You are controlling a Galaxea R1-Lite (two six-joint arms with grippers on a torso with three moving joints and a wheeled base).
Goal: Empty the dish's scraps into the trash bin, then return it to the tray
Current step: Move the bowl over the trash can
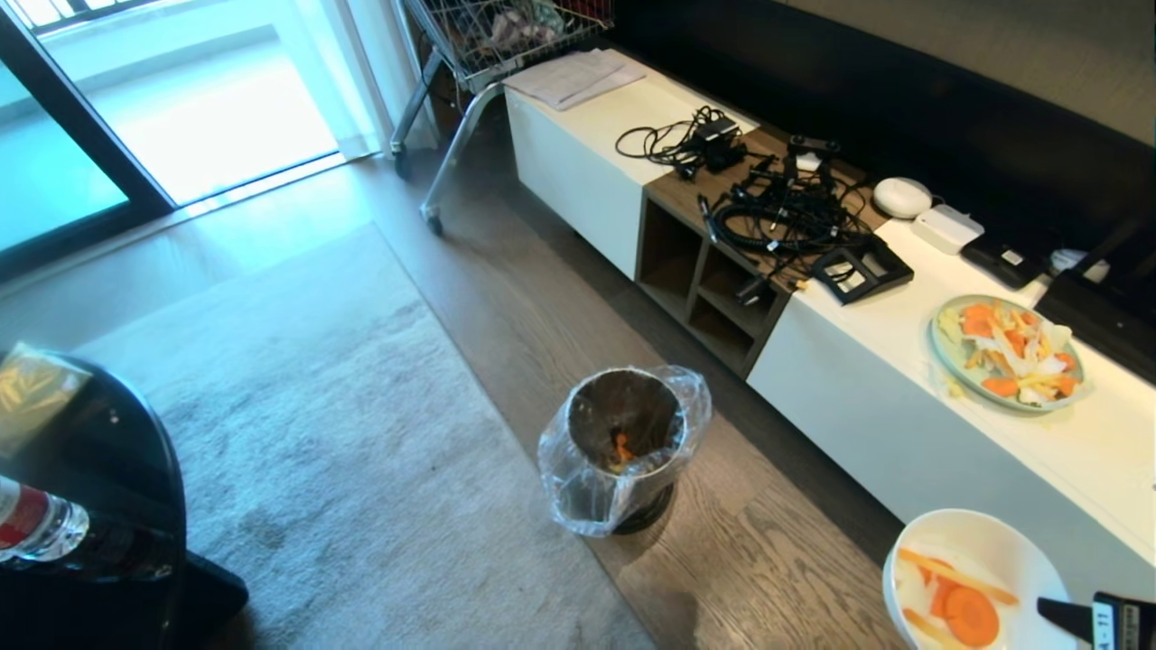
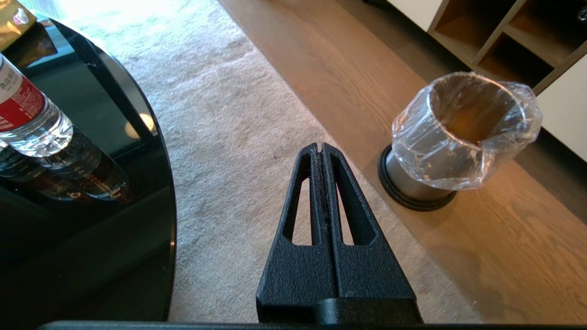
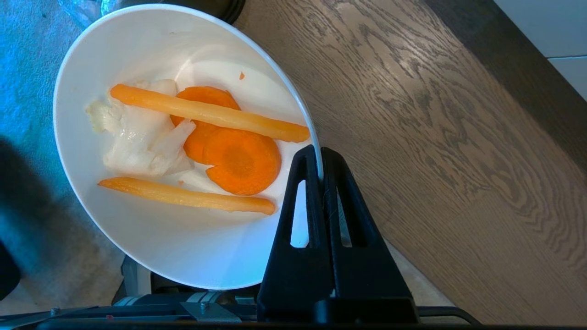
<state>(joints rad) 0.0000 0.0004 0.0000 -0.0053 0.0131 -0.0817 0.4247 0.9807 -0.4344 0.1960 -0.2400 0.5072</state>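
Observation:
My right gripper (image 3: 319,153) is shut on the rim of the dish (image 3: 151,238), a deep white bowl held above the wooden floor. In it lie the scraps (image 3: 202,146): orange carrot slices, two carrot strips and pale peel. From the head view the dish (image 1: 1011,551) hangs at the bottom right with the right gripper (image 1: 1052,612) at its edge, right of the trash bin (image 1: 623,451). The bin is brushed metal with a clear liner and an orange piece inside. My left gripper (image 2: 319,149) is shut and empty over the carpet, left of the trash bin (image 2: 463,133). The tray is out of view.
A long white cabinet (image 1: 867,397) runs along the right, bearing a pale-green plate of mixed scraps (image 1: 1007,350) and tangled cables (image 1: 777,217). A round glossy black table (image 2: 91,229) with a water bottle (image 2: 27,110) stands at the left. A wire cart (image 1: 488,54) stands at the back.

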